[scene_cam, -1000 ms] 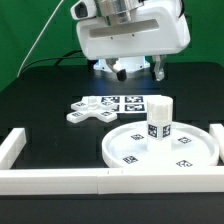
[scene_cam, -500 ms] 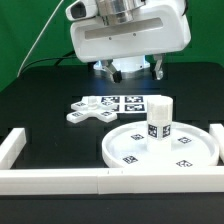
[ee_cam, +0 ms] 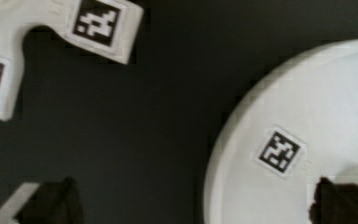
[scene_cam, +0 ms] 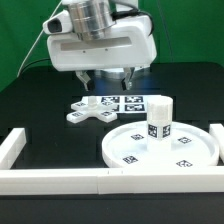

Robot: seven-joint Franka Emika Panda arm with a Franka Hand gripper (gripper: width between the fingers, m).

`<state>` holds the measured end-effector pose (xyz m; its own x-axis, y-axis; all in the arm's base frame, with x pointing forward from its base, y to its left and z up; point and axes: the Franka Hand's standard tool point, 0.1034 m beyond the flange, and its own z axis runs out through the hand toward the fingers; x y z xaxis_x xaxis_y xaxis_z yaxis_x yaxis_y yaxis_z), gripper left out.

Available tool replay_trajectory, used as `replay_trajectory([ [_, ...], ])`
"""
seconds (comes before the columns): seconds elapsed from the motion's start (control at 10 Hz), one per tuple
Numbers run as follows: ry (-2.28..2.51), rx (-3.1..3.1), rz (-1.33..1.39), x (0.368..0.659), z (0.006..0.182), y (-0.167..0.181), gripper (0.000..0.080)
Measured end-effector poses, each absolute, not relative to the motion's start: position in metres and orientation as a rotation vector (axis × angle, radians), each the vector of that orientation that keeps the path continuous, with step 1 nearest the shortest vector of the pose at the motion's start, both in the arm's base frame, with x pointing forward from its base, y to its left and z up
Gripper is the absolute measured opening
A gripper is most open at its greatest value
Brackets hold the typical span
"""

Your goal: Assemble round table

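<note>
The large white round disc [scene_cam: 135, 150] lies flat at the exterior view's right front. The short cylinder leg [scene_cam: 160, 118] stands upright on it. The cross-shaped base [scene_cam: 90, 111] lies flat on the black table to the disc's left. My gripper [scene_cam: 107, 79] hangs open and empty in the air above and to the front right of the cross base. In the wrist view the disc's rim [ee_cam: 309, 110] with one tag and two arms of the cross base [ee_cam: 98, 25] show. The gripper [ee_cam: 197, 204] is wide open over the dark gap between them, its fingertips [ee_cam: 48, 203] dark and blurred.
The marker board [scene_cam: 127, 102] lies just behind the cross base. A long white border rail [scene_cam: 60, 180] runs along the front, with ends at the left [scene_cam: 10, 147] and right [scene_cam: 216, 130]. A green wall stands behind.
The arm has moved toward the exterior view's left and dropped a little, from behind the cylinder leg to above and to the front right of the cross base. The parts have not moved.
</note>
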<state>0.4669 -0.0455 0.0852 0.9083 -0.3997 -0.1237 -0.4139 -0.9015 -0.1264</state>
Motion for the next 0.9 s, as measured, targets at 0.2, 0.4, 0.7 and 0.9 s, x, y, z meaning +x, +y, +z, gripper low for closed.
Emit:
replay_trajectory([
  [0.2,0.612,-2.925,0.139,0.467,0.085,-0.045,0.0649],
  [0.4,0.38,-2.97,0.181,0.455,0.074,-0.061,0.0649],
  [0.7,0.065,-3.023,0.179,0.449,0.069,-0.076,0.0649],
  [0.9,0.073,-3.01,0.223,0.446,0.068,-0.074,0.0649],
])
